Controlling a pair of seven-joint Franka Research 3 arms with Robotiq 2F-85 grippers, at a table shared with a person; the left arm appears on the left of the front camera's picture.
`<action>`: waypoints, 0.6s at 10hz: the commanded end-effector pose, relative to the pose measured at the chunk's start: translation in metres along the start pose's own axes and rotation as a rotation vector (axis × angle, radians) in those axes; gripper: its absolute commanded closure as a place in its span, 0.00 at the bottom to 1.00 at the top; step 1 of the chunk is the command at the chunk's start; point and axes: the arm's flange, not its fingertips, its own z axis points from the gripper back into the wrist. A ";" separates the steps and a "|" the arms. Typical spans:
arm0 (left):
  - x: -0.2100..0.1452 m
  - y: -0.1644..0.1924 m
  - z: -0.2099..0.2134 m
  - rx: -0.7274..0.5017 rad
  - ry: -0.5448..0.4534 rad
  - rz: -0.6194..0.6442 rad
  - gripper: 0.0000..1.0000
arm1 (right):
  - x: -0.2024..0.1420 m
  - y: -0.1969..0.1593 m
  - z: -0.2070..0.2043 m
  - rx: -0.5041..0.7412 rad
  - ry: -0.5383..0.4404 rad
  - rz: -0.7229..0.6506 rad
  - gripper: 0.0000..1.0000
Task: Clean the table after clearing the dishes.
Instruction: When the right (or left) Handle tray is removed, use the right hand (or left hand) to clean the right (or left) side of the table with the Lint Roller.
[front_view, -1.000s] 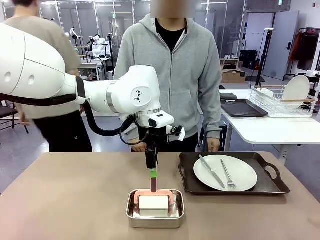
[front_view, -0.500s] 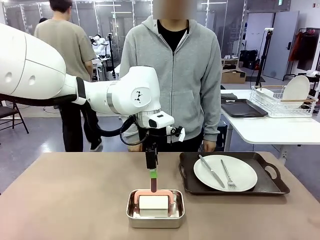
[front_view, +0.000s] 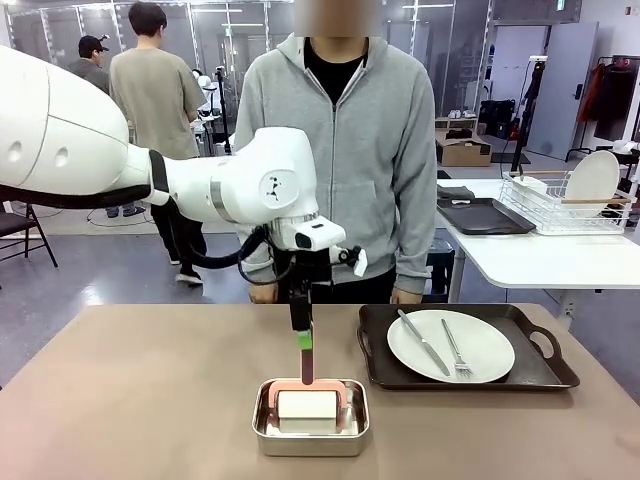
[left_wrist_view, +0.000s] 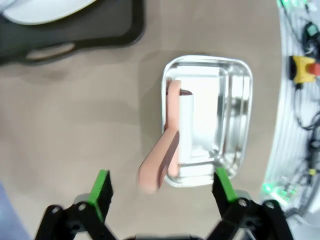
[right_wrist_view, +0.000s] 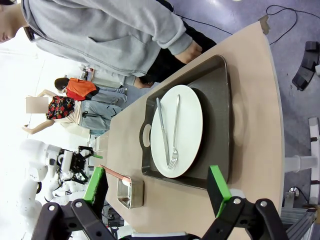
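Observation:
My left gripper (front_view: 305, 347) (left_wrist_view: 162, 187) points straight down over a small steel pan (front_view: 310, 432) (left_wrist_view: 235, 107), jaws open. In the pan lies a white cleaning block with a pink handle (front_view: 308, 403) (left_wrist_view: 172, 130). The handle rises between the open fingers and nothing grips it. To the right, a white plate (front_view: 450, 345) (right_wrist_view: 185, 130) with a knife and fork rests on a dark tray (front_view: 380, 372) (right_wrist_view: 220, 115). The tan table (front_view: 140, 400) carries both. My right gripper (right_wrist_view: 156, 187) is open and points mostly sideways, near the table's end beyond the tray.
A person in a grey hoodie (front_view: 340, 150) stands at the far edge, hands near the table. At back right a white side table (front_view: 540, 262) holds a wire rack (front_view: 560, 205) and a dark tray (front_view: 485, 215). Other people walk behind.
My left arm has barely shifted and stays open over the pan. A person in the background has walked to the right.

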 end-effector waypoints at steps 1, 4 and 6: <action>-0.042 0.008 0.064 -0.028 -0.105 0.205 0.00 | -0.002 0.003 0.001 0.005 0.000 0.001 0.00; -0.135 0.008 0.107 -0.007 -0.332 0.582 0.00 | -0.002 0.003 0.001 0.005 0.000 0.001 0.00; -0.220 -0.010 0.139 -0.079 -0.583 0.876 0.00 | -0.002 0.003 0.001 0.005 0.000 0.001 0.00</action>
